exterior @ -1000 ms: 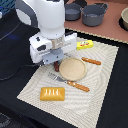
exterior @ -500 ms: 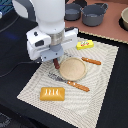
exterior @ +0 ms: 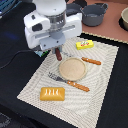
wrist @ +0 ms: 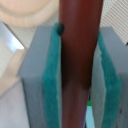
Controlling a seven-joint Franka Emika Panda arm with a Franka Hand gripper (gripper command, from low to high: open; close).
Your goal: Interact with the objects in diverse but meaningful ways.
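My gripper point(exterior: 56, 51) hangs over the placemat's far edge at the exterior view's left, shut on the dark brown sausage point(exterior: 59, 55), whose tip sticks out below the fingers. In the wrist view the sausage point(wrist: 77, 60) stands upright, clamped between the green pads point(wrist: 51, 85). The round tan plate point(exterior: 72, 68) lies just beside and below it, and its rim shows as the plate point(wrist: 30, 15) in the wrist view. The flat yellow box point(exterior: 84, 45) lies at the mat's far side. The orange ridged bread block point(exterior: 52, 93) sits at the near corner.
A fork with an orange handle point(exterior: 70, 82) lies in front of the plate, and another orange-handled utensil point(exterior: 91, 61) lies to its right. Grey pots point(exterior: 95, 14) stand on the brown surface behind. All rests on a woven placemat point(exterior: 105, 85) over a black table.
The gripper has risen well up with the sausage still clamped in it. Everything else on the mat has stayed put.
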